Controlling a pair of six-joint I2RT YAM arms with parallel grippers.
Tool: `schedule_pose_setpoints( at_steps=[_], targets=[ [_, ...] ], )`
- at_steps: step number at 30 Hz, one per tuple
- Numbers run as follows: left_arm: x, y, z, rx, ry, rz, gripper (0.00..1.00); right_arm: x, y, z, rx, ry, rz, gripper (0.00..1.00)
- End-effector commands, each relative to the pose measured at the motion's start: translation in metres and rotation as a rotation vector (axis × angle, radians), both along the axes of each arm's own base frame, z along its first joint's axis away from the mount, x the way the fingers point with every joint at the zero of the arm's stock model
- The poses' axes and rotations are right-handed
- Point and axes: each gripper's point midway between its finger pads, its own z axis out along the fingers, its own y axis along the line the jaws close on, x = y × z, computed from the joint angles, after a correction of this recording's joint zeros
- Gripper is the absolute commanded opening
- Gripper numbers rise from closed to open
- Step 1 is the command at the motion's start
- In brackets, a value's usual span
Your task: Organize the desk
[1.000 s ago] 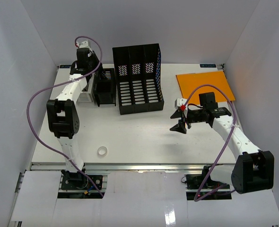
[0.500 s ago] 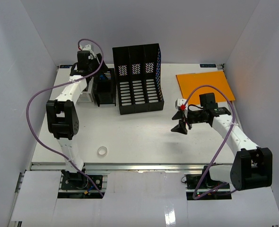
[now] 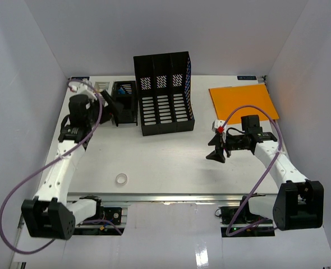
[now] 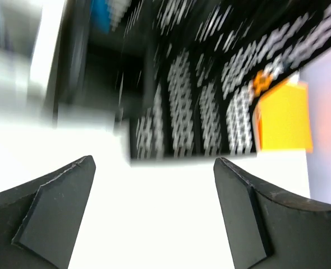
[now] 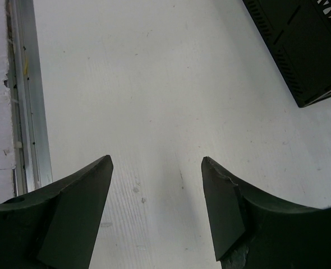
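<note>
The desk [image 3: 165, 162] holds a black file rack [image 3: 164, 106] — left gripper [image 4: 153, 161] and right gripper [image 5: 156, 159] both gape, empty.

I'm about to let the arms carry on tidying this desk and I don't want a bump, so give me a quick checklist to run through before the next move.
1. Left gripper open with nothing between its fingers: ok.
2. Right gripper open and empty over bare white desk: ok.
3. Left wrist view sharp enough to aim by: not ok, it is blurred.
4. Flat orange folder lying unheld at the far right: ok.
5. Small white tape ring lying free near the front rail: ok.
6. What the small black mesh organiser holds: a blue item.
</note>
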Motion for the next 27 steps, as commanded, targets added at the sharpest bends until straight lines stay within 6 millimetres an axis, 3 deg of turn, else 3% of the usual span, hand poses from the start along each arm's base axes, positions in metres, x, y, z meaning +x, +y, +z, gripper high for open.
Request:
schedule_pose_setpoints(
  at_steps=[1, 4, 7, 12, 18, 27],
  targets=[
    [-0.084, -0.002, -0.084, -0.180, 0.384, 0.133, 0.98, 0.002, -0.002, 0.009, 0.021, -0.047, -0.031, 0.71],
    [-0.131, -0.005, -0.122, -0.223, 0.575, 0.166, 0.98, 0.003, -0.003, 0.011, 0.025, -0.048, -0.041, 0.72],
    [-0.161, 0.013, -0.142, -0.157, 0.682, 0.270, 0.98, 0.005, -0.005, 0.010, 0.020, -0.046, -0.049, 0.72],
    [-0.177, 0.015, -0.147, -0.144, 0.712, 0.281, 0.98, 0.007, -0.007, 0.009, 0.019, -0.046, -0.060, 0.72],
    [-0.203, 0.006, -0.190, -0.127, 0.870, 0.221, 0.98, 0.008, -0.008, 0.007, 0.013, -0.041, -0.065, 0.72],
    [-0.211, -0.009, -0.207, -0.029, 0.971, 0.180, 0.98, 0.008, -0.009, 0.006, 0.009, -0.040, -0.068, 0.72]
  ],
)
